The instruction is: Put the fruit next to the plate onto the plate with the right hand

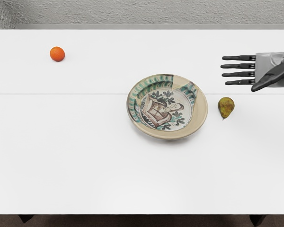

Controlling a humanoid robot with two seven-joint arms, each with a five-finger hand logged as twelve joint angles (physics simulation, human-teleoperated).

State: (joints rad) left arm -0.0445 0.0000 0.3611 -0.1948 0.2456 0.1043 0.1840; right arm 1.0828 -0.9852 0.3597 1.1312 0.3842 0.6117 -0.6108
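A wide white bench (85,165) filled the view. Near its middle sat a painted plate (199,119) with green leaves around a picture that may have been a person. A small greenish-brown pear (226,107) lay on the bench just beside the plate's right rim, not touching it. A bit farther back, the right hand (262,70) hung above the bench with its dark fingers (236,66) spread out straight, holding nothing. Far off to the left sat an orange (57,54).

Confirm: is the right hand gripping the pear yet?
No, the right hand is open with fingers spread, apart from the pear, which lies on the table beside the plate.
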